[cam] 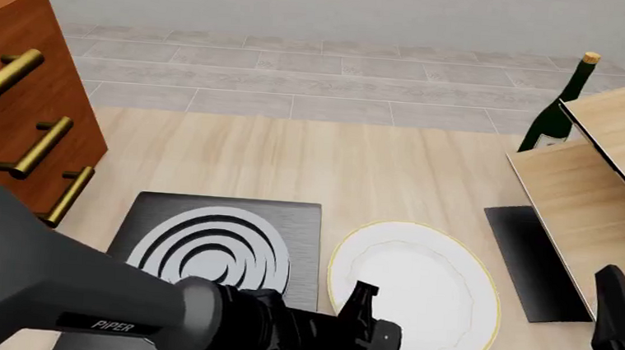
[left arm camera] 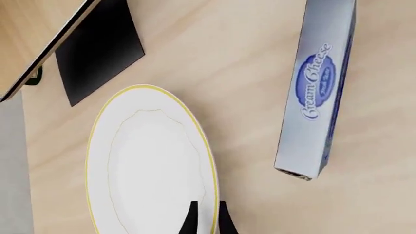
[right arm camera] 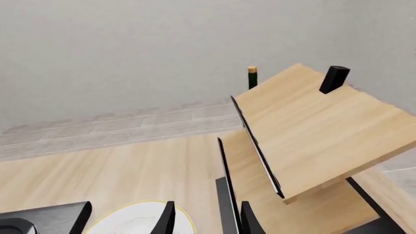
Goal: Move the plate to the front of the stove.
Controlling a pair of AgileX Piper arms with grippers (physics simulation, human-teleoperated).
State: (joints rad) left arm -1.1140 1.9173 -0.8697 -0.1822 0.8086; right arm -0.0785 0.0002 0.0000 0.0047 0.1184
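The round white plate with a thin yellow rim lies on the wooden table just right of the black stove with its ringed silver burner. My left gripper is at the plate's near-left edge. In the left wrist view its two dark fingers stand close together astride the plate's rim, shut on it. My right gripper hangs at the near right, apart from the plate, and its fingers are spread open with nothing between them. The right wrist view catches a slice of the plate and a corner of the stove.
A plain dark flat panel lies right of the plate under a tilted light-wood shelf unit. A wine bottle stands behind it. A brown drawer cabinet is at the far left. A cream cheese box lies near the plate.
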